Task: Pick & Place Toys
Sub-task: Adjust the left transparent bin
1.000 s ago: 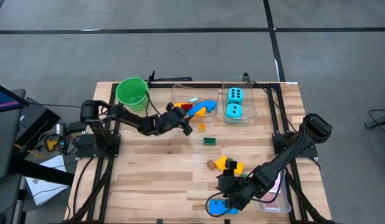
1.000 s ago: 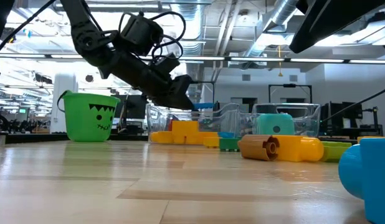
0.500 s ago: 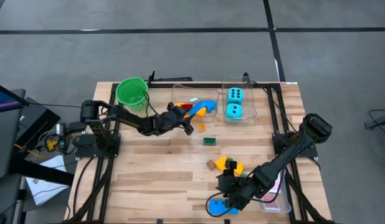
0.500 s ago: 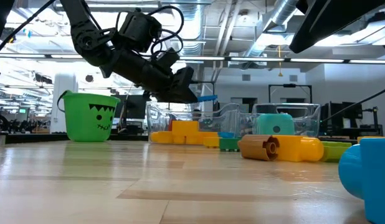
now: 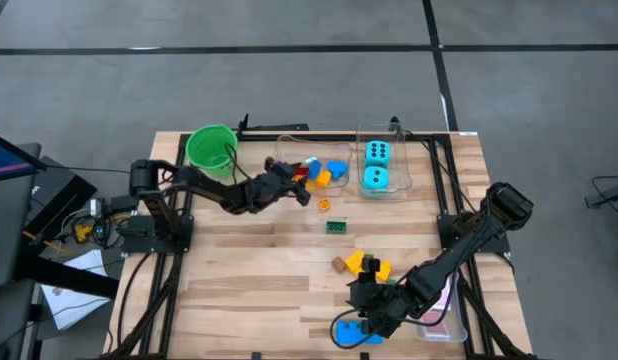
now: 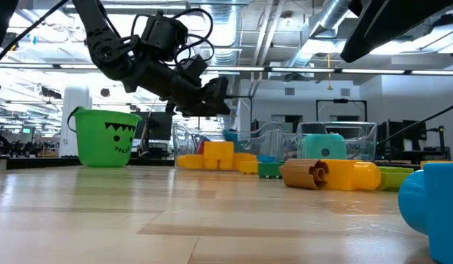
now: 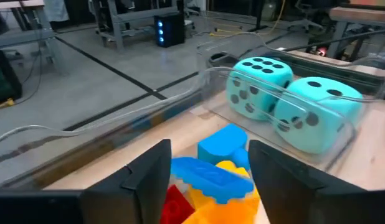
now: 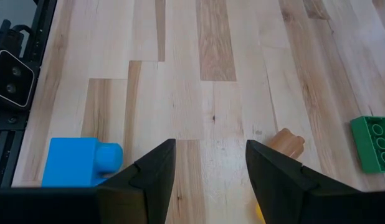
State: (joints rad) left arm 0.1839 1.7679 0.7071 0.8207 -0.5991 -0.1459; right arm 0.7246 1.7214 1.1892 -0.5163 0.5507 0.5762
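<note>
- left gripper hovers at the near wall of the clear tub, fingers spread and empty; blue block lies on the tub's pile right between them.
- loose green block sits on the table in front of that tub, nearer the left arm than the right.
- right gripper, jaws apart and empty, waits far from the tub at the near edge, by another blue block.
- two cyan dice sit in the next tub over.
- wooden table; open workshop beyond.
</note>
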